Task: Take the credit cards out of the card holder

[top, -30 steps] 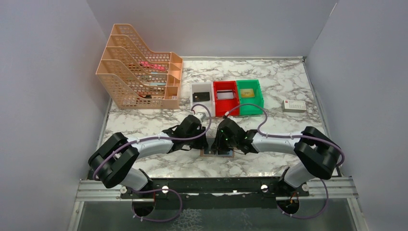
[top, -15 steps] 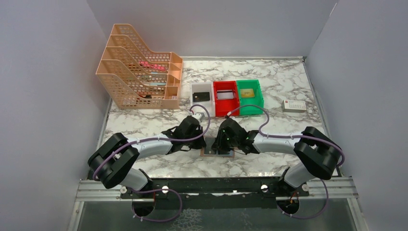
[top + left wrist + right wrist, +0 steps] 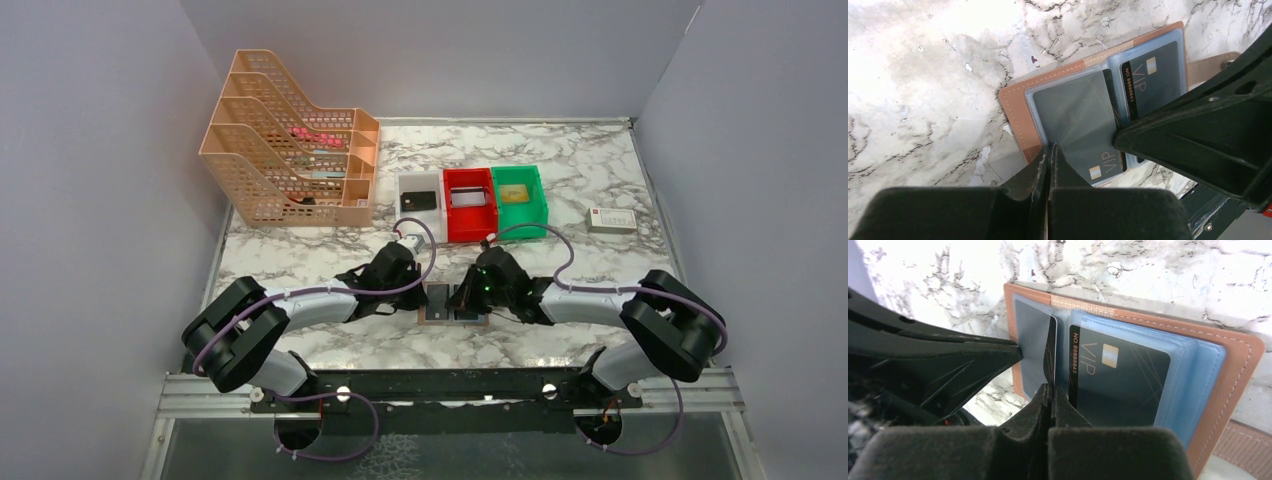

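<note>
The card holder (image 3: 452,316) is laid open at the bench's (image 3: 580,170) 6 o'clock. The left tool (image 3: 1049,152) is pinched shut on its 9 o'clock side, the right tool (image 3: 1050,392) clamped on a black card (image 3: 1051,347) (edge-up). If that pinch slips, the holder could get dragged along.
</note>
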